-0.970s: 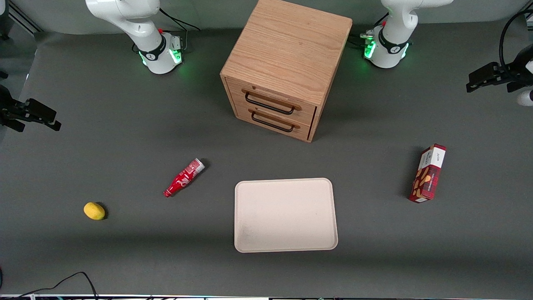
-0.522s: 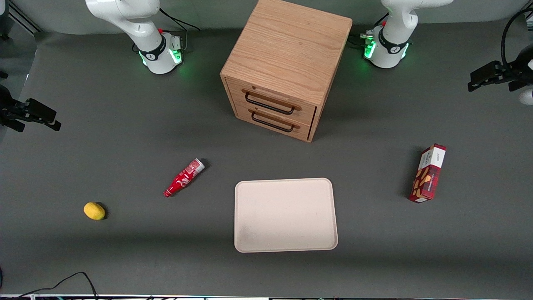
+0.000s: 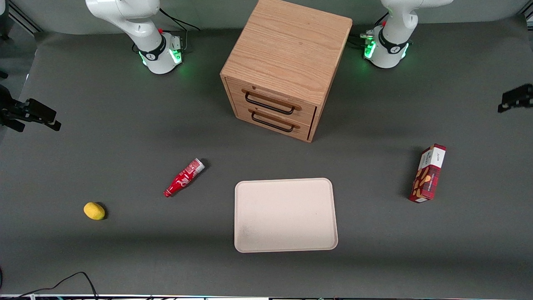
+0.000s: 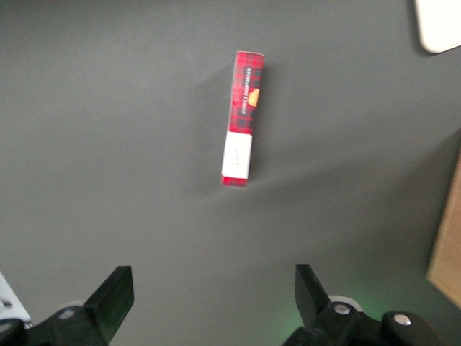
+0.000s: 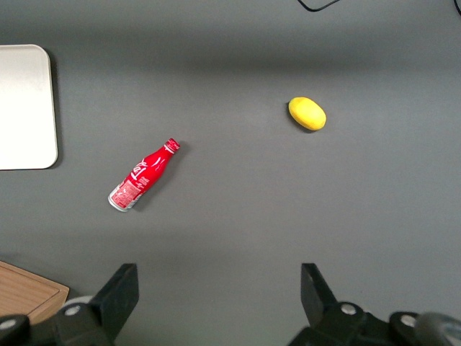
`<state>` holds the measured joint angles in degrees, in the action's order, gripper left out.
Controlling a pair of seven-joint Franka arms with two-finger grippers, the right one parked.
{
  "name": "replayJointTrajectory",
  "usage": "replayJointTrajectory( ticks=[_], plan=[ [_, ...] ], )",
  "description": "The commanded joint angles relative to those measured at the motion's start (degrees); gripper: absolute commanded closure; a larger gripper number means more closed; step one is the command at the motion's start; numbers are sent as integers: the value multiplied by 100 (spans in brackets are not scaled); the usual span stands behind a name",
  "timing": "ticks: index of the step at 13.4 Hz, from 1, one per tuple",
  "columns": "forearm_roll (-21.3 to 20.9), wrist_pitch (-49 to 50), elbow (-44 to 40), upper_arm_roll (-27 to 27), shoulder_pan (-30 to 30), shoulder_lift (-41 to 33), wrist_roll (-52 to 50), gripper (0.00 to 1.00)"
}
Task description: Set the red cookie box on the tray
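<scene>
The red cookie box (image 3: 427,173) lies on the counter (image 3: 125,137) toward the working arm's end, well apart from the beige tray (image 3: 285,214), so nothing has been carried over yet. The left arm's claw (image 4: 216,306) hangs high above the box with its fingers (image 4: 114,295) spread wide and empty, apparently lining up for a descent. The box shows red plaid, a white end band and small lettering I cannot read

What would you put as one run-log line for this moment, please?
phase: approach | tool: open, above table, apart from red cookie box | tray: bare
</scene>
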<state>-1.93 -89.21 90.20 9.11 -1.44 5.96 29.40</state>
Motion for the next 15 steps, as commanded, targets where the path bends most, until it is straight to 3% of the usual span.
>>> replayJointTrajectory(
  ticks=[1, 7, 12, 15],
  plan=[
    [95, -1006, 435, -5, 3, 641, 557, 0],
    [886, -3151, 1455, -110, 73, 1583, 848, 0],
    [1063, -4849, 2378, -383, 91, 1812, 839, 0],
    [1063, -5106, 2493, -383, 73, 1953, 1066, 0]
  ],
)
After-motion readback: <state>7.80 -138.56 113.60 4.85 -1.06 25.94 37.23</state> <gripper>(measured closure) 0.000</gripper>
